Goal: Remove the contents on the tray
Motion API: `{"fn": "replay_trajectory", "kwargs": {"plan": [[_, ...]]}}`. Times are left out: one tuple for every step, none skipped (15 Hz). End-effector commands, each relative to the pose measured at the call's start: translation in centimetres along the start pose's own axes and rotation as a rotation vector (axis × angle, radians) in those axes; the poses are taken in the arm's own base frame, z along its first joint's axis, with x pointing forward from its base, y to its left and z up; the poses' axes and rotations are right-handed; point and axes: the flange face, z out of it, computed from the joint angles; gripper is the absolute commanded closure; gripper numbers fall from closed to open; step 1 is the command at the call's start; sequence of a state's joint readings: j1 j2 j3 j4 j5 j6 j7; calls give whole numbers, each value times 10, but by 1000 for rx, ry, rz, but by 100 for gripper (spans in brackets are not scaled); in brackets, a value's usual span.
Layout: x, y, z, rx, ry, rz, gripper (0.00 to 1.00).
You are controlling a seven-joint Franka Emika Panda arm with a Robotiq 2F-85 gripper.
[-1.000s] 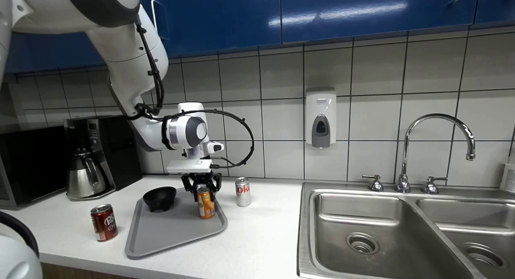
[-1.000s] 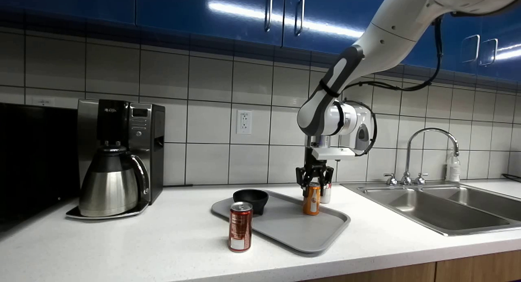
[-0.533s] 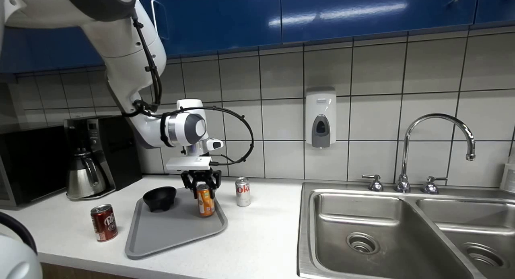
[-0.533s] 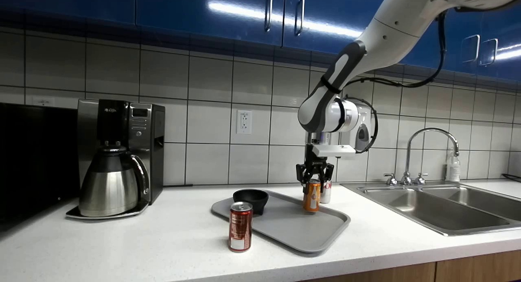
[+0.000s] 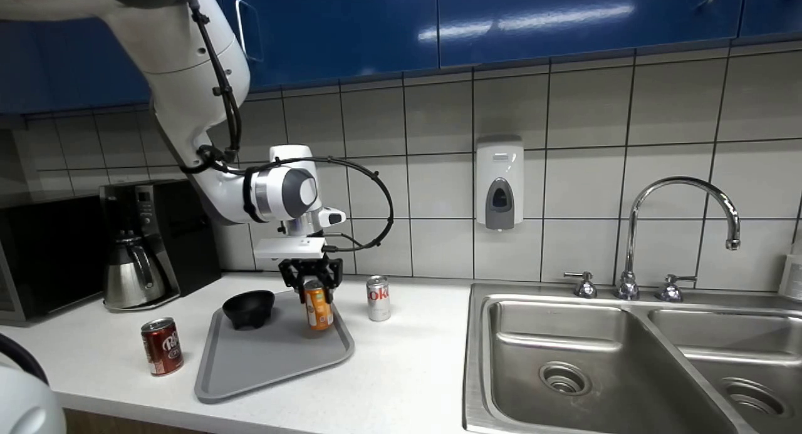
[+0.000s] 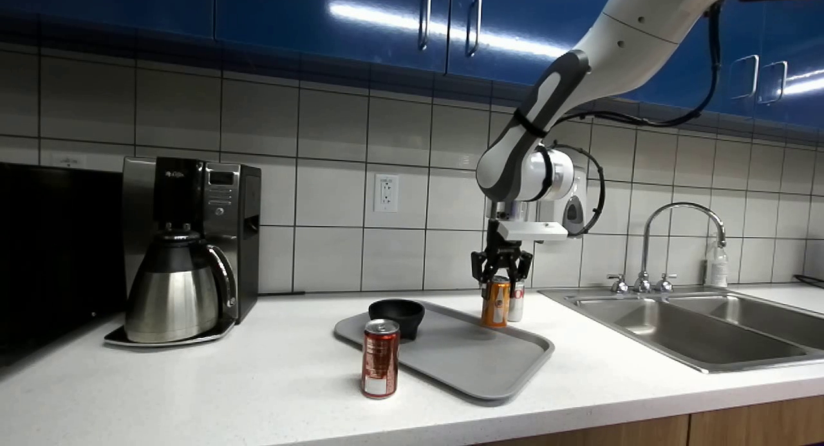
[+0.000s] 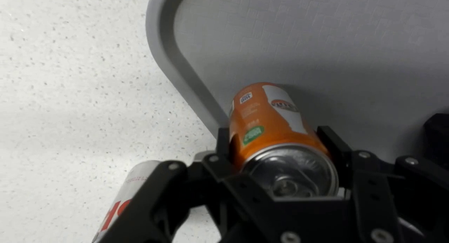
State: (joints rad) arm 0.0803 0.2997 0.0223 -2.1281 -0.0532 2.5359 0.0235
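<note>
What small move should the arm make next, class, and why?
Probably raise the orange can slightly higher, to clear the rim: the gripper is closed on it over the tray, close to that rim, while the red can and silver can already stand on the counter.

Wrist view: silver can point(image 7: 133, 187) pt. hidden by gripper point(image 7: 275, 135), cut off at btm.

orange can point(image 7: 277, 136), white-green print | silver-white can point(image 5: 378, 299), red lettering | dark-red can point(image 5: 163, 347) | grey tray point(image 5: 276, 356)
</note>
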Motion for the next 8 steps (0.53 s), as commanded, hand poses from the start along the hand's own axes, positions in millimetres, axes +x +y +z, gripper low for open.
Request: {"fn": "replay_trajectory", "kwargs": {"plan": [[-13, 8, -18, -1, 29, 49, 62], [-14, 10, -19, -3, 31, 55, 62], [-15, 13, -20, -4, 32, 61, 62], [-16, 17, -21, -6, 34, 67, 62], [-17, 20, -21, -6, 35, 73, 62], [-18, 23, -22, -7, 37, 77, 62], [-19, 27, -23, -9, 39, 83, 62], [-19, 31, -23, -10, 39, 89, 62]]}}
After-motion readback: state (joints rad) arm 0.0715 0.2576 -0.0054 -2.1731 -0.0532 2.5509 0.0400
